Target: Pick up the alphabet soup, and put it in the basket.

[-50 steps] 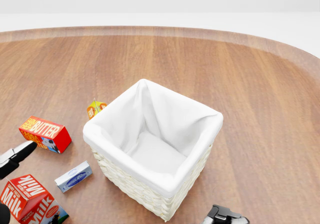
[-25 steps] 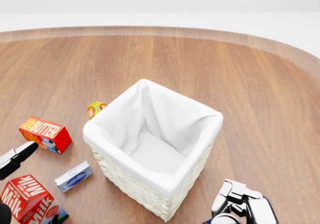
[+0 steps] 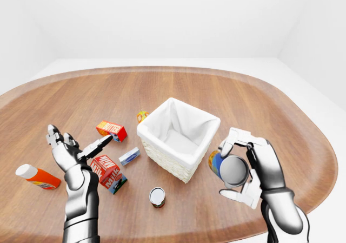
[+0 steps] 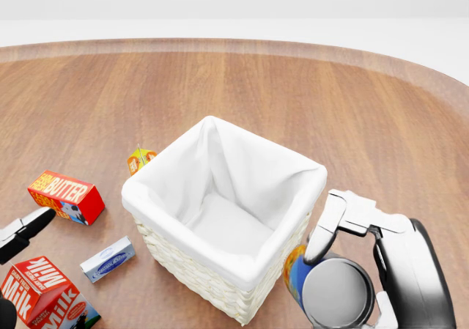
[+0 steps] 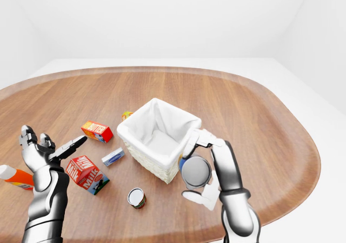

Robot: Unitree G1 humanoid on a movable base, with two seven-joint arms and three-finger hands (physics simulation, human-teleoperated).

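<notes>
The right hand [image 3: 250,167] is gripping the soup can [image 3: 227,167], fingers wrapped round its sides, the silver end facing the cameras. It is holding the can in the air, tipped on its side, just beside the basket's [image 3: 178,145] right-hand corner in the left-eye view, over the table [image 3: 259,102] toward its near edge and clear of the wood. In the head view the can [image 4: 330,289] is showing low and right, below the basket's rim [image 4: 220,263], not over the opening.

The basket, wicker with a white cloth lining, is sitting near the middle of the table, and nothing is showing inside it.

The left hand [image 3: 67,151] is hanging open over the left part of the table, fingers spread and holding nothing, with a milk carton [image 3: 108,173] just to its right. A butter box [image 3: 111,130] is lying further from the near edge, and a small blue-and-white box [image 3: 129,156] is lying between the carton and the basket. A small orange item [image 3: 141,115] is peeking out by the basket's far left side. A second can [image 3: 157,196] is standing upright toward the near edge, below the basket. A red bottle [image 3: 37,176] is lying near the table's left edge.
</notes>
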